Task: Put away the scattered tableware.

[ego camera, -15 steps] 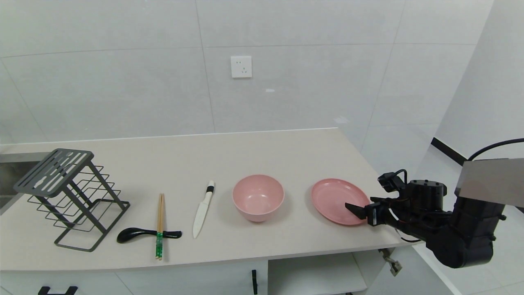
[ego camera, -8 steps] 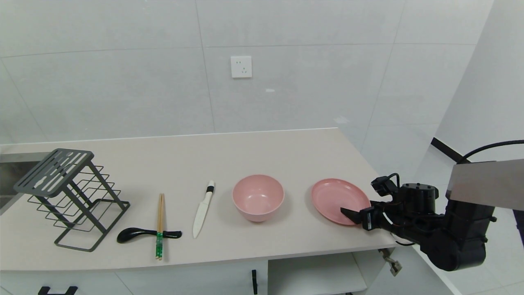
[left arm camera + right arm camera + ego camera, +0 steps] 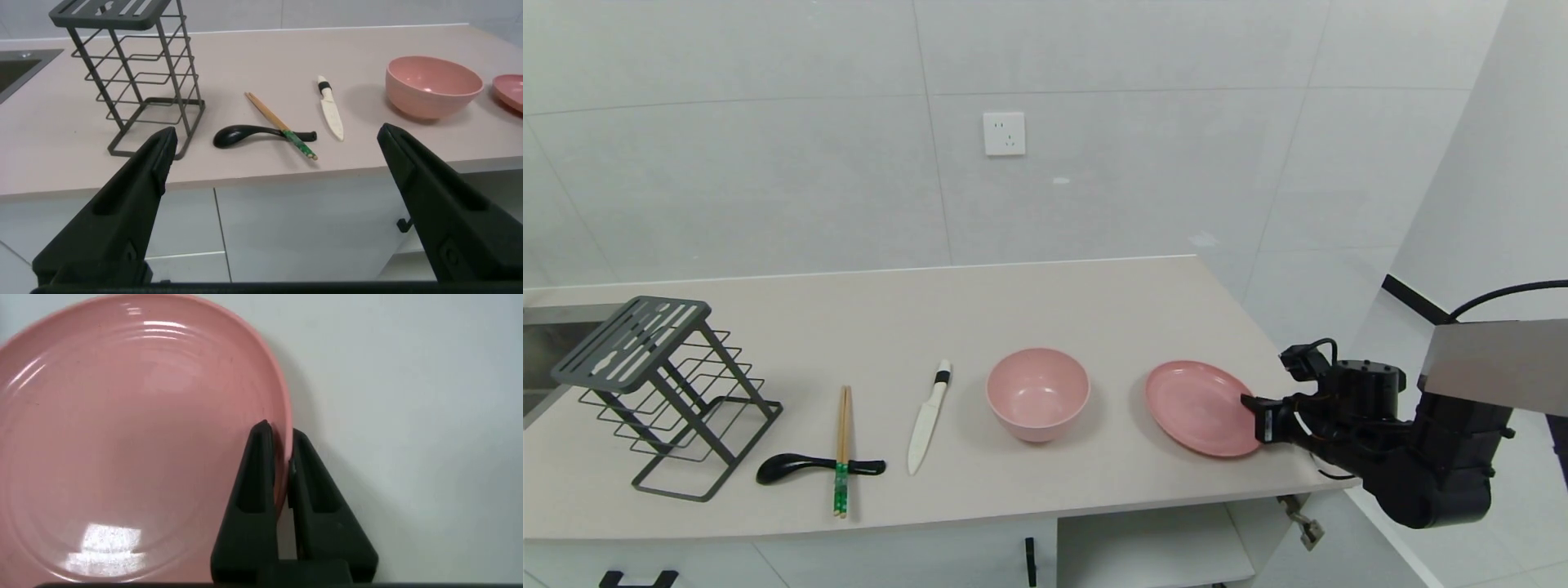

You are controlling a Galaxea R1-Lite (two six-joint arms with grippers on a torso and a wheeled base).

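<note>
A: Pinching what, the right gripper [image 3: 278, 437]?
B: Its black fingers [image 3: 260, 469] clamp the thin rim of the round pink plate [image 3: 122, 441], at the right end of the smooth counter [image 3: 1013, 310].
A: The left gripper [image 3: 275, 131]?
B: Spread wide, holding nothing. The deep pink bowl [image 3: 1037, 392] beside the plate shows a bare inside.

A wide strip of the beige countertop [image 3: 1029, 302] ran behind the row of objects to the tiled wall [image 3: 768, 163]. Along the front stood the dark wire rack [image 3: 629, 335], black spoon [image 3: 780, 469] crossed by wooden chopsticks [image 3: 842, 425], white knife [image 3: 927, 425], deep pink bowl [image 3: 1037, 396] and round pink plate [image 3: 1192, 404], with open gaps between the last three. The black right gripper [image 3: 1248, 404] occupied the plate's right rim.
</note>
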